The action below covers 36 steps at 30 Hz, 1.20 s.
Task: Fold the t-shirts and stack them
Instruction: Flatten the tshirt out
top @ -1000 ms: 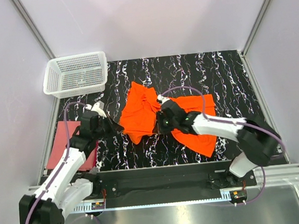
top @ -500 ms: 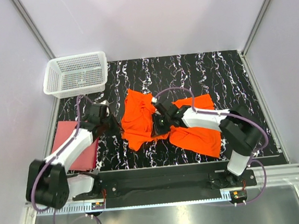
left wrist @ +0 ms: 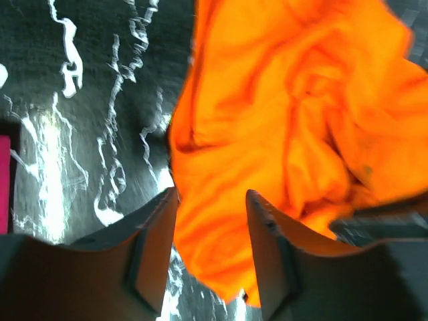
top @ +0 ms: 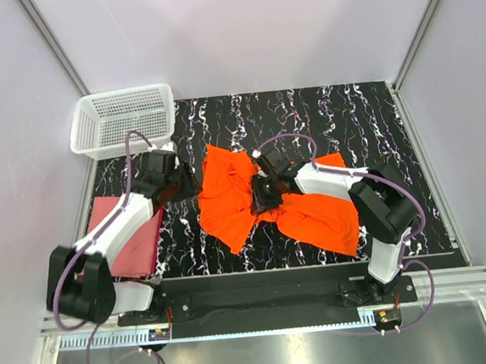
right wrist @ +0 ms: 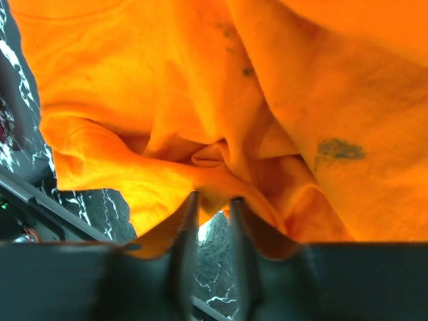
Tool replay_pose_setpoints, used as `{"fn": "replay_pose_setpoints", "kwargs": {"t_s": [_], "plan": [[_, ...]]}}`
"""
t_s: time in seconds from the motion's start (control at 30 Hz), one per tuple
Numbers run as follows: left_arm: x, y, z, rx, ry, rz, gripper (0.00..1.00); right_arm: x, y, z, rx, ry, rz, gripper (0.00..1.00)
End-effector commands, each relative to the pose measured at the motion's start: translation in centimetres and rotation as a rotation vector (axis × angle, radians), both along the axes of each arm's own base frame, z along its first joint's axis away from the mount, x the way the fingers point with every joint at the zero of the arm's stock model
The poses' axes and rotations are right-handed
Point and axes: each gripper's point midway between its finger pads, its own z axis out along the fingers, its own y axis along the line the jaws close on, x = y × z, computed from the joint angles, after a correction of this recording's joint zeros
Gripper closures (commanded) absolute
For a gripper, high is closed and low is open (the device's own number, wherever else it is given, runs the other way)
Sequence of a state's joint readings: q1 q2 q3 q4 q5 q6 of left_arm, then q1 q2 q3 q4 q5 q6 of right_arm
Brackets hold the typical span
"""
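1. The orange t-shirt (top: 228, 204) lies crumpled at the middle of the table (top: 340, 118). One lobe is bunched toward 10 o'clock and a flatter part runs out toward 4 o'clock, so it is neither spread out nor folded
2. The pink-red t-shirt (top: 138, 251) lies flat at the table's 8 o'clock edge, partly under the left arm, and looks squared off. It probably serves as the base of the stack, parked aside so the middle is free for working
3. The left gripper (left wrist: 210, 200) sits at the 9 o'clock hem of the orange t-shirt with its fingers moderately apart. Orange cloth shows in the gap but neither pad presses on it, so it holds nothing. A place at the hem suits taking or laying out an edge
4. The right gripper (right wrist: 214, 197) is low over the middle of the orange t-shirt, its fingers parted only by a narrow slit through which the dark table shows. A puckered ridge of cloth sits right at the tips, and whether that ridge is nipped cannot be told
5. The white mesh basket (top: 123, 120) stands at the 10 o'clock corner, well apart from both shirts, and seems to play no part here
6. The step in hand is judged to be flattening the orange t-shirt. With a gripper on either side of the bunched lobe, the two could draw it apart, though overlapping layers might drag along together
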<state>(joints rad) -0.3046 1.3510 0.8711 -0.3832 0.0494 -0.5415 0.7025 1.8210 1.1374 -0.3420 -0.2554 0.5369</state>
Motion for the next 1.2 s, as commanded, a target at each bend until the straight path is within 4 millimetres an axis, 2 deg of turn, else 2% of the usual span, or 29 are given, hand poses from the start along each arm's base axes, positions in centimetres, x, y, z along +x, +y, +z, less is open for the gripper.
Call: {"fn": "replay_pose_setpoints", "kwargs": {"t_s": [0.0, 0.07, 0.13, 0.17, 0.23, 0.27, 0.33, 0.43, 0.47, 0.5, 0.53, 0.57, 0.63, 0.67, 0.8, 0.87, 0.97, 1.13, 1.17], "plan": [[-2.1, -1.6, 3.0, -0.059, -0.105, -0.096, 0.47, -0.8, 0.9, 3.5, 0.081, -0.030, 0.067, 0.59], [-4.1, -3.2, 2.3, -0.122, -0.079, -0.141, 0.45, -1.7, 1.2, 4.7, 0.122, -0.014, 0.092, 0.56], [-5.4, -4.9, 2.0, -0.185, -0.063, -0.180, 0.46, -2.7, 0.5, 5.8, 0.143, -0.023, 0.088, 0.51], [-6.7, -5.8, 1.2, -0.190, -0.044, -0.212, 0.46, -2.9, 0.1, 7.2, 0.158, -0.054, 0.085, 0.48], [-7.4, -7.0, 0.9, -0.219, -0.044, -0.237, 0.46, -3.5, -1.6, 7.0, 0.109, -0.065, 0.055, 0.41], [-8.2, -7.6, 0.5, -0.221, -0.031, -0.260, 0.46, -3.6, -2.2, 8.0, 0.108, -0.097, 0.048, 0.39], [-9.5, -8.6, 0.4, -0.223, -0.022, -0.300, 0.47, -4.1, -3.9, 7.7, 0.056, -0.107, 0.029, 0.35], [-11.0, -8.8, 0.4, -0.217, -0.046, -0.316, 0.47, -5.3, -5.3, 7.9, 0.052, -0.124, 0.014, 0.32], [-12.1, -8.8, -0.5, -0.207, -0.032, -0.332, 0.47, -5.6, -5.5, 7.9, 0.058, -0.118, 0.008, 0.32], [-12.3, -8.6, -0.8, -0.201, -0.031, -0.321, 0.47, -6.5, -5.4, 7.9, 0.089, -0.106, 0.026, 0.32], [-12.8, -8.4, -0.8, -0.208, -0.031, -0.310, 0.48, -7.1, -5.1, 8.0, 0.118, -0.093, 0.046, 0.32], [-13.3, -7.8, -1.8, -0.198, -0.011, -0.298, 0.47, -7.7, -4.7, 8.3, 0.160, -0.085, 0.068, 0.32], [-13.9, -7.5, -2.3, -0.205, 0.000, -0.278, 0.44, -8.9, -3.3, 8.0, 0.267, -0.055, 0.100, 0.21], [-14.3, -7.3, -3.0, -0.202, 0.017, -0.271, 0.41, -9.6, -2.6, 7.6, 0.285, -0.044, 0.118, 0.19], [-14.7, -7.5, -4.3, -0.207, 0.058, -0.250, 0.31, -10.1, -1.0, 5.8, 0.342, -0.006, 0.114, 0.16], [-14.7, -7.1, -5.0, -0.184, 0.069, -0.228, 0.32, -10.2, -0.4, 4.9, 0.353, 0.028, 0.100, 0.18], [-13.8, -6.3, -5.2, -0.151, 0.038, -0.178, 0.31, -10.4, 0.8, 4.8, 0.382, 0.023, 0.106, 0.20], [-12.5, -6.2, -5.8, -0.109, 0.003, -0.158, 0.32, -10.8, 1.2, 4.0, 0.399, 0.042, 0.091, 0.22], [-11.9, -6.5, -5.3, -0.112, -0.011, -0.162, 0.34, -10.9, 1.2, 3.8, 0.398, 0.046, 0.090, 0.23]]}}
